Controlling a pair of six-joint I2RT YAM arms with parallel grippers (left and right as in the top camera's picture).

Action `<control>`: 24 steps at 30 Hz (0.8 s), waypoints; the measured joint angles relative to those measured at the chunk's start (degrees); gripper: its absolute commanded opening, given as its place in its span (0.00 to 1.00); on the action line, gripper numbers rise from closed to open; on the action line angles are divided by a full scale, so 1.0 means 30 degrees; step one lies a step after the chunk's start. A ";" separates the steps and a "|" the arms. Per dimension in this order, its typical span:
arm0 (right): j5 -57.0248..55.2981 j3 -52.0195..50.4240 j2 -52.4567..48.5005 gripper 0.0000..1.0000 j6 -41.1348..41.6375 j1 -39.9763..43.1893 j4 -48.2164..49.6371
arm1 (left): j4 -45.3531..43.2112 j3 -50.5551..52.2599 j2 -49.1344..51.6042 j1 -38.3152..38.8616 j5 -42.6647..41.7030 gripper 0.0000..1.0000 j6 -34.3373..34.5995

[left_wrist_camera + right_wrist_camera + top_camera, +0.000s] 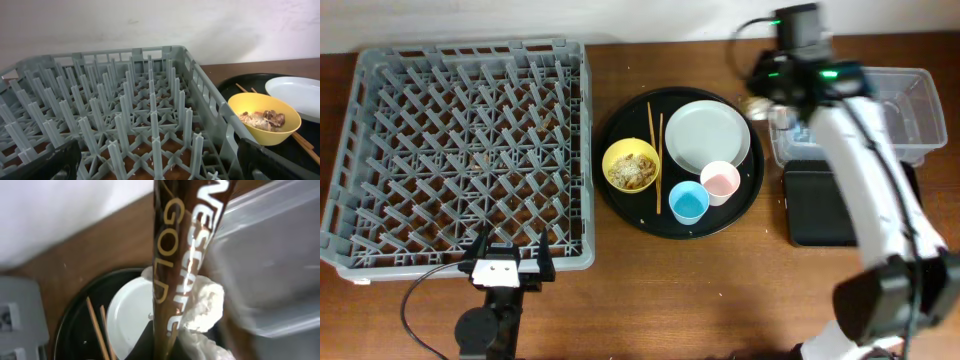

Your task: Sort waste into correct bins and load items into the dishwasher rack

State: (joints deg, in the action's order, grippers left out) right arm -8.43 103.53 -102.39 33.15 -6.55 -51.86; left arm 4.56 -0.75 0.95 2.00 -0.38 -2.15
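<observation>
My right gripper (pixel 167 350) is shut on the brown-gold snack wrapper (pixel 172 270), with crumpled white tissue (pixel 205 305) bunched against it. It hangs beside the clear tub (pixel 270 255), at the tub's left end in the overhead view (pixel 775 100). The black rectangular tray (pixel 820 205) lies in front of the tub (pixel 910 110). The yellow bowl (pixel 631 167) holds food scraps. The plate (pixel 707 136), pink cup (pixel 720 182), blue cup (pixel 688 203) and chopsticks (pixel 653 150) are beside it. My left gripper (pixel 506 262) is open and empty at the grey rack's (pixel 460 150) front edge.
The bowl, plate, cups and chopsticks all sit on a large round black tray (pixel 620 210) between the rack and the bins. The left wrist view shows the rack pegs (pixel 150 115) and the yellow bowl (pixel 265 117) to the right.
</observation>
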 measured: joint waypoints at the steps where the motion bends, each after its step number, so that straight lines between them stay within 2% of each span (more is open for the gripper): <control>1: 0.0036 0.0036 0.0277 0.04 -0.0036 0.0874 -0.0386 | 0.0000 0.0000 0.0000 0.0000 -0.0007 0.99 0.0007; 6: 0.0204 -0.0197 -0.1530 0.05 0.0561 0.5537 -0.0051 | 0.0000 0.0000 0.0000 0.0000 0.0000 0.99 0.0007; 9: 0.0197 -0.0299 -0.3774 0.62 0.0998 0.7417 0.1290 | 0.0007 0.0000 0.0000 0.0000 0.0000 0.99 0.0007; 11: 0.0211 -0.0474 -0.4860 0.83 0.1064 0.8014 0.2076 | 0.0000 0.0000 0.0000 0.0000 -0.0007 0.99 0.0000; 13: 0.0255 -0.0554 -0.5136 0.94 0.0911 0.8102 0.2419 | 0.0000 0.0000 0.0000 0.0000 -0.0007 0.99 0.0000; 16: 0.0699 -0.0423 -0.5005 0.99 0.0029 0.8102 0.1639 | 0.0000 0.0000 0.0000 0.0000 -0.0007 0.99 0.0000; 19: 0.2011 0.0051 -0.3366 0.98 -0.1282 0.8102 -0.0459 | 0.0000 0.0000 0.0000 0.0000 0.0000 0.99 0.0000; 24: 0.5100 0.1457 0.3971 0.98 -0.3708 0.8021 -0.5209 | -0.0007 0.0000 0.0000 0.0000 -0.0007 0.99 0.0007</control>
State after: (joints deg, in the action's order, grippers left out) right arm 6.87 107.90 -90.48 22.02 17.52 -67.48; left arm 4.54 -0.75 0.95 2.00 -0.40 -2.13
